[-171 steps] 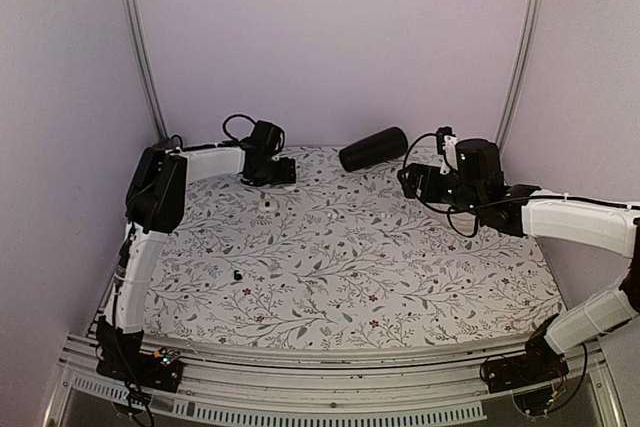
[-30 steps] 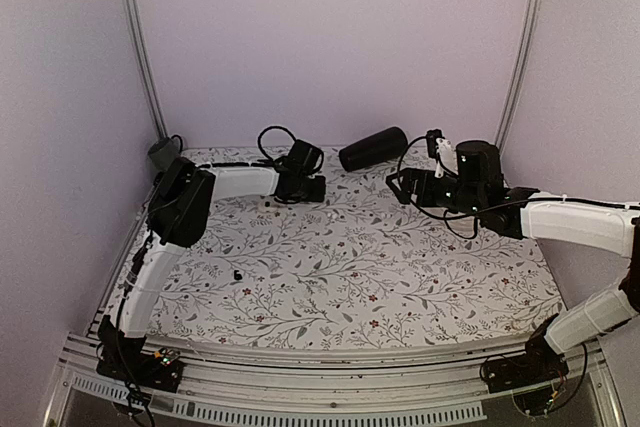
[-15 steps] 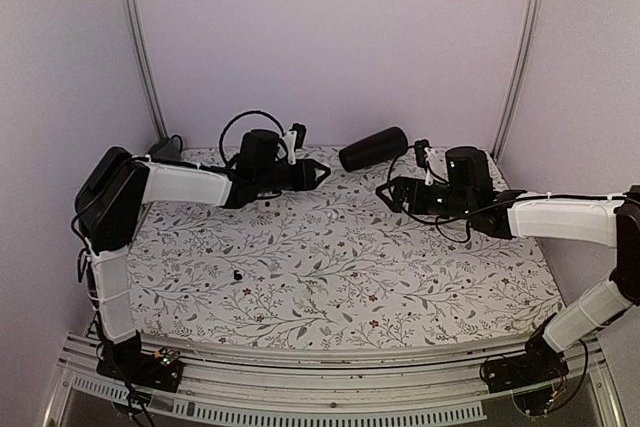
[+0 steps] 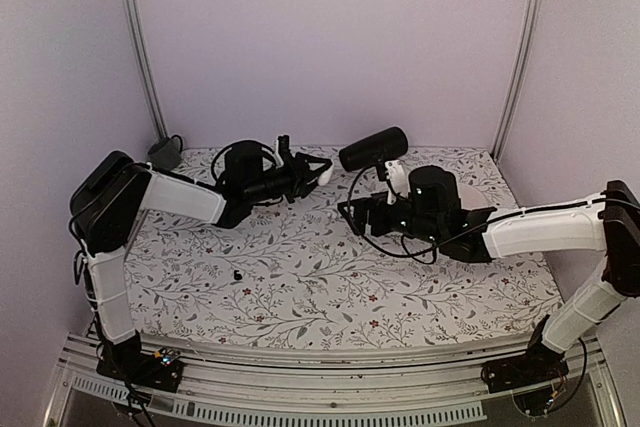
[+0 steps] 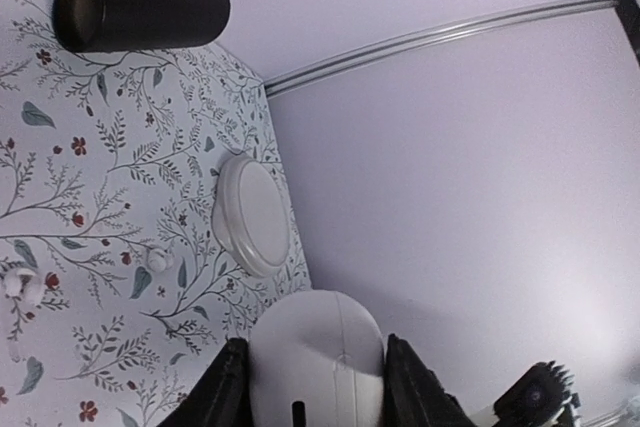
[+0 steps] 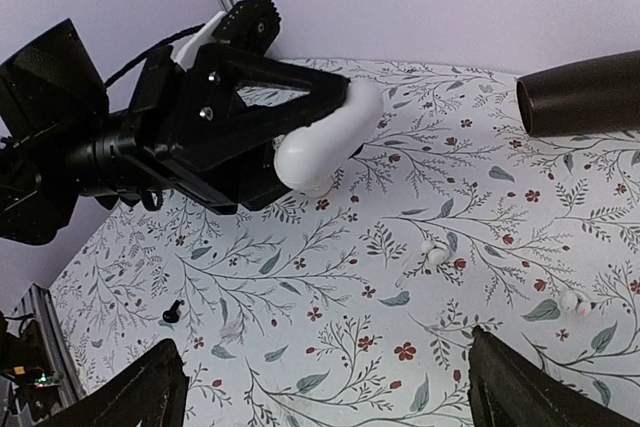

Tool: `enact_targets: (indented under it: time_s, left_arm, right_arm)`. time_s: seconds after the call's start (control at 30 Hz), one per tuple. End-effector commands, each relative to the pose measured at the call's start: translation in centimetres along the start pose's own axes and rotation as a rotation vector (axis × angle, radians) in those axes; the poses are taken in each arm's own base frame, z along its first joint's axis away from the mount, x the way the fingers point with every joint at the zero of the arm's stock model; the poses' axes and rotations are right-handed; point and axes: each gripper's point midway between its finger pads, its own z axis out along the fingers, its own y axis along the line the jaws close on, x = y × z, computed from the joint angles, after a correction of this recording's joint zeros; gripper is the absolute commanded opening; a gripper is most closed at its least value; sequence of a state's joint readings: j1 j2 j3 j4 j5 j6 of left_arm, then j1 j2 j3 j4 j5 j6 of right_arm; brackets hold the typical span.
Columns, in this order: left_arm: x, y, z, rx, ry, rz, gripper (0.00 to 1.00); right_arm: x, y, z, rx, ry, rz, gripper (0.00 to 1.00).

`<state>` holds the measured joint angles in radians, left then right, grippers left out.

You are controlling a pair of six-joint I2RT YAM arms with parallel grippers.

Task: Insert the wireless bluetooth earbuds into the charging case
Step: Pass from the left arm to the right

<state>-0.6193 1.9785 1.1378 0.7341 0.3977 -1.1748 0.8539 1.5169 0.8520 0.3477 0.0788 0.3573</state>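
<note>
My left gripper [image 4: 316, 175] is shut on the charging case [image 4: 324, 175], a glossy white closed pebble held above the table's far middle. In the left wrist view the case [image 5: 315, 352] fills the gap between my black fingers [image 5: 222, 387]. The right wrist view shows the case [image 6: 320, 142] in the left jaws ahead of my right gripper. Two tiny white earbuds [image 6: 435, 252] [image 6: 572, 302] lie loose on the floral cloth; they also show in the left wrist view [image 5: 22, 282] [image 5: 158, 259]. My right gripper [image 6: 330, 397] is open and empty, hovering over the cloth near the earbuds [image 4: 358, 217].
A black cylinder [image 4: 372, 148] lies on its side at the back [image 6: 590, 92]. A pale round dish [image 5: 250, 212] sits by the right wall. A tiny black bit [image 4: 237, 274] lies front left [image 6: 170, 312]. The purple walls close in the table.
The left arm has swung right toward the centre and lifted the white case in its jaws. The right arm has moved left toward the centre, its gripper facing the left one.
</note>
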Motion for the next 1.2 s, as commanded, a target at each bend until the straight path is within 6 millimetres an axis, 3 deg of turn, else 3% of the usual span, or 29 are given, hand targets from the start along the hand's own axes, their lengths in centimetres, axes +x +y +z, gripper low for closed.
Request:
enact_targets:
  time_s: [0.0, 0.33, 0.93, 1.07, 1.17]
  left_arm:
    - [-1.4, -5.7, -0.8, 0.174, -0.035, -0.182, 0.31]
    - [-0.5, -8.1, -0.5, 0.265, -0.022, -0.284, 0.3]
    - [0.6, -10.1, -0.5, 0.295, 0.005, -0.272, 0.29]
    - [0.7, -10.5, -0.5, 0.299, 0.009, -0.272, 0.29]
    - [0.8, -10.7, -0.5, 0.303, 0.01, -0.269, 0.29]
  right_arm:
    - [-2.1, -0.4, 1.3, 0.088, -0.108, -0.094, 0.97]
    - [-4.7, 1.0, 2.9, 0.15, -0.234, -0.176, 0.96]
    - [-7.1, 0.2, 5.5, 0.266, -0.321, -0.182, 0.96]
    - [-7.0, -0.5, 5.9, 0.307, -0.32, -0.189, 0.91]
    - [-7.1, -0.7, 6.1, 0.326, -0.323, -0.194, 0.82]
